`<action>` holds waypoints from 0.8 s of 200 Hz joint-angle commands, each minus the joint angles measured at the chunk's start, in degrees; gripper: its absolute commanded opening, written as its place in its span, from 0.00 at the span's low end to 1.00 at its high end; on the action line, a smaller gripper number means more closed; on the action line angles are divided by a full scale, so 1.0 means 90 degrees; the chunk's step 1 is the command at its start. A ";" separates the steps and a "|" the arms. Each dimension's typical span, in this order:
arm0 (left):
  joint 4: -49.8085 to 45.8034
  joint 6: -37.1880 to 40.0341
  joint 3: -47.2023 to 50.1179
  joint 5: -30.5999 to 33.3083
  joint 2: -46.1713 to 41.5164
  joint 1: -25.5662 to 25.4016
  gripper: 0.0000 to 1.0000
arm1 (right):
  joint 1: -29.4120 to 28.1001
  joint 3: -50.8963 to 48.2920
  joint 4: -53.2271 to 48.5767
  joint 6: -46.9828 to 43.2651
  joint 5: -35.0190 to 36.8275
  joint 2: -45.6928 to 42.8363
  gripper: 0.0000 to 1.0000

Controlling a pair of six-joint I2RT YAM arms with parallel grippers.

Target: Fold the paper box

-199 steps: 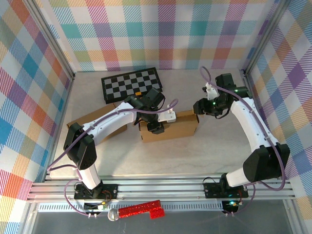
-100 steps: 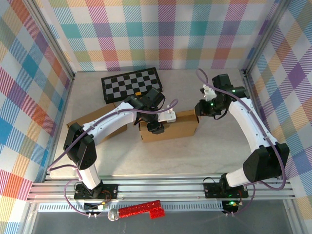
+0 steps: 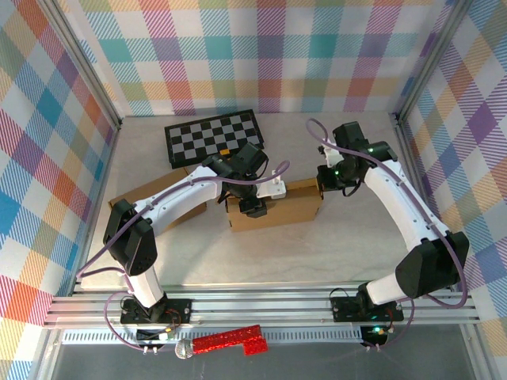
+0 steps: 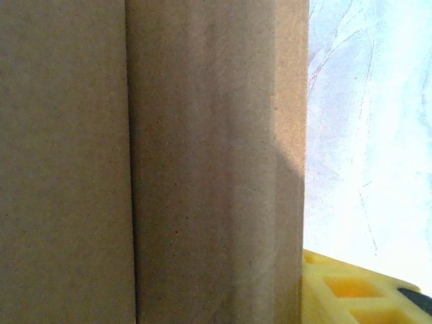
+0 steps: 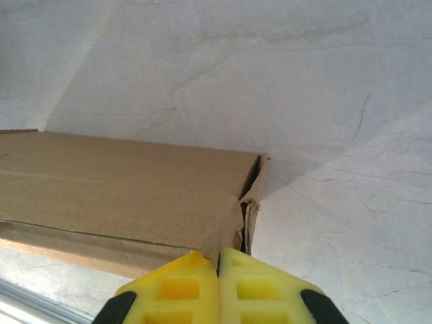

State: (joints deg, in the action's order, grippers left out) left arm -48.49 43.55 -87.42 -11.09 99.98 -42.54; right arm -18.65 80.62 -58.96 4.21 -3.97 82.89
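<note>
Guessing barely halfway here: paper box [image 3: 287,207] lying flattish mid-bench [image 3: 317,253], end flap loose, right gripper [image 5: 217,260] jaws squeezed together right at that flap, left gripper [image 3: 252,207] against the other end, jaws about half open.

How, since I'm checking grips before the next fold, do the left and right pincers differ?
The left pincer sits over the paper box's left part in the top view, while the right pincer is at its right end. The right pincer's jaws are shut together, while the left pincer's are mostly hidden by the box, but are about half open. Both have yellow fingers and are close against the box.
</note>
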 commanded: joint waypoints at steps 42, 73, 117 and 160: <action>-0.0023 -0.0221 -0.0077 -0.0434 -0.0129 0.0193 0.51 | -0.0201 -0.1055 0.0541 -0.0004 0.0665 -0.0615 0.00; 0.0194 -0.0521 0.0036 -0.0468 -0.0294 0.0252 0.63 | -0.0309 -0.1487 0.0843 0.0237 0.0923 -0.0915 0.00; 0.1210 -0.1557 0.0732 -0.0267 -0.0914 0.0361 0.76 | -0.0416 -0.1595 0.0975 0.0340 0.1075 -0.0978 0.00; 0.1579 -0.2269 0.1013 -0.0047 -0.1203 0.0384 0.78 | -0.0626 -0.1631 0.0994 0.0490 0.1151 -0.0929 0.00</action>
State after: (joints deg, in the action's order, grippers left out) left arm -38.33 28.64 -79.68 -12.49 91.24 -39.59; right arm -22.96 68.12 -46.72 7.03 5.17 73.54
